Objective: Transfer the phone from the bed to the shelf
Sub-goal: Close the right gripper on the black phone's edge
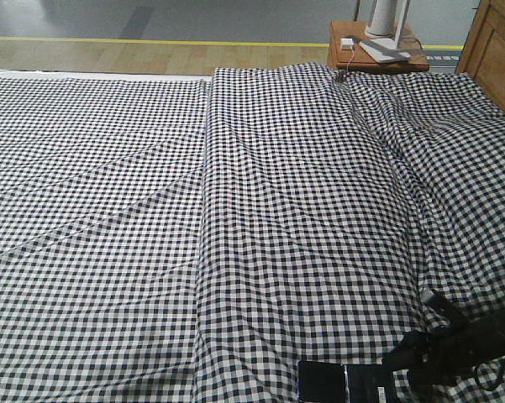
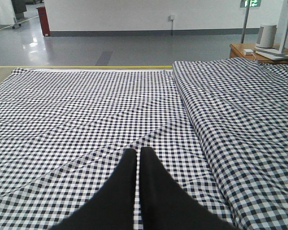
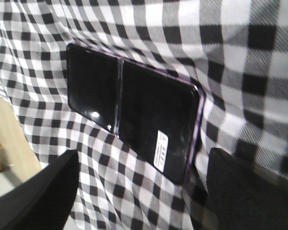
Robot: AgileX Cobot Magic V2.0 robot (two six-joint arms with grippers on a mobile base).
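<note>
**Item 1: phone** (image 1: 343,384). Black, glossy, opened flat, crease across mid. Lies on the bed's upper bedding layer at bottom edge of front view. R wrist view shows pinkish-purple edge and small white sticker (image 3: 161,151) nr one end.

**Item 2: bed** (image 1: 109,210). B&w gingham, wrinkled, fills most of front view. A 2nd layer overlaps from centre to right w/ a long fold edge.

**Item 3: right end effector** (image 3: 144,155). Fingers (image 3: 48,191) spread apart, one either side of phone's stickered end. Contact w/ phone: can't tell. Not clamped on anything.

**Item 4: left end effector** (image 2: 138,155). Black fingers together, only a thin slit betw. them. Sits over bare bedding.

**Item 5: side desk** (image 1: 378,52). Small, reddish-brown, beyond far edge of bed. Carries a white stand base and small white box.

**Item 6: wooden cabinet** (image 1: 497,46). Top R corner, beside the desk.

**Item 7: floor** (image 1: 84,21). Grey, w/ yellow line
</note>
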